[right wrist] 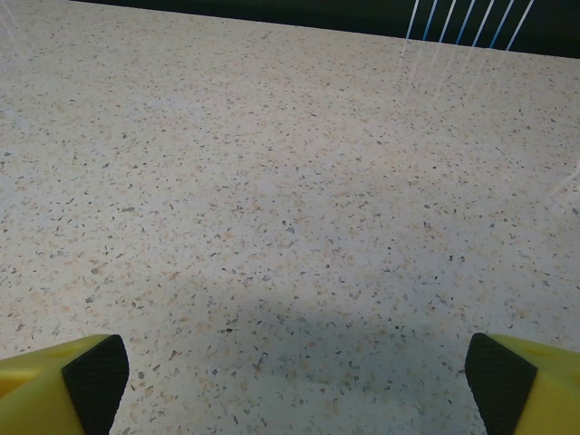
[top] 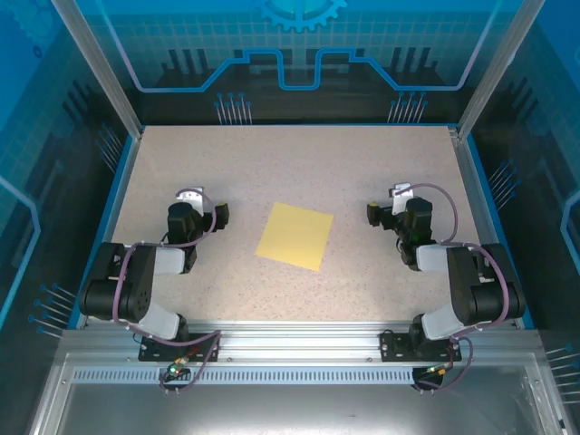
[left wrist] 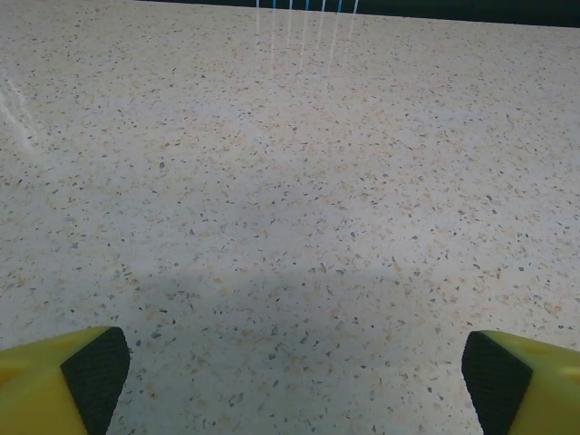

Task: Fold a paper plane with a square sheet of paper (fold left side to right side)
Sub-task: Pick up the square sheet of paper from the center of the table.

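The square sheet of paper (top: pixel 295 236) is bright yellow and lies flat on the middle of the speckled table (top: pixel 290 163), turned slightly, with no crease visible. My left gripper (top: pixel 205 205) hovers to the left of the sheet, well apart from it, and points toward the far edge. To the sheet's right my right gripper (top: pixel 388 203) mirrors it. In the left wrist view the left gripper (left wrist: pixel 294 376) is open over bare tabletop, its yellow fingers (left wrist: pixel 54 381) far apart. The right gripper (right wrist: pixel 294 379) is open too, nothing between its fingers (right wrist: pixel 526 385).
Blue transparent walls and aluminium posts (top: pixel 100 68) enclose the table. Rows of blue and white lines are printed on the far wall, with more lines (top: pixel 408 109) to the right. The arm bases are bolted to a metal rail (top: pixel 290 340) at the near edge.
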You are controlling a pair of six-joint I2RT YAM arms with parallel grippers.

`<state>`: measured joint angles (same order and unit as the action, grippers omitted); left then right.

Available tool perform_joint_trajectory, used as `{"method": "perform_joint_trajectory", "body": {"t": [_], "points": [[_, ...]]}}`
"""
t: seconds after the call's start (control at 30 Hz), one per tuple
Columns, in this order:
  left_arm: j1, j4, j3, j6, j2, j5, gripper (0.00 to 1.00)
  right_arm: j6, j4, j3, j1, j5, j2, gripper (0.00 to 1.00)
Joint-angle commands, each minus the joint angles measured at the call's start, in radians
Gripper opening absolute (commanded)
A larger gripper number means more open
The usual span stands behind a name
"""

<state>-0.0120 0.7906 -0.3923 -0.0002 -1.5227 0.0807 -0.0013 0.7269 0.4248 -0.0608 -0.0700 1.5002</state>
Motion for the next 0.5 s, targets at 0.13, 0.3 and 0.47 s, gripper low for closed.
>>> {"method": "perform_joint_trajectory", "body": {"t": [0.13,0.3,0.47], "points": [[0.010,0.005,-0.020,-0.001,0.005,-0.023,0.98,-0.002,0.033,0.002,0.003,-0.005,0.003,1.00],[0.011,0.002,-0.023,-0.003,0.003,-0.026,0.99,-0.002,0.033,0.002,0.002,-0.005,0.003,1.00],[0.012,0.002,-0.021,-0.005,0.006,-0.030,0.98,-0.002,0.032,0.002,0.003,-0.004,0.002,1.00]]}}
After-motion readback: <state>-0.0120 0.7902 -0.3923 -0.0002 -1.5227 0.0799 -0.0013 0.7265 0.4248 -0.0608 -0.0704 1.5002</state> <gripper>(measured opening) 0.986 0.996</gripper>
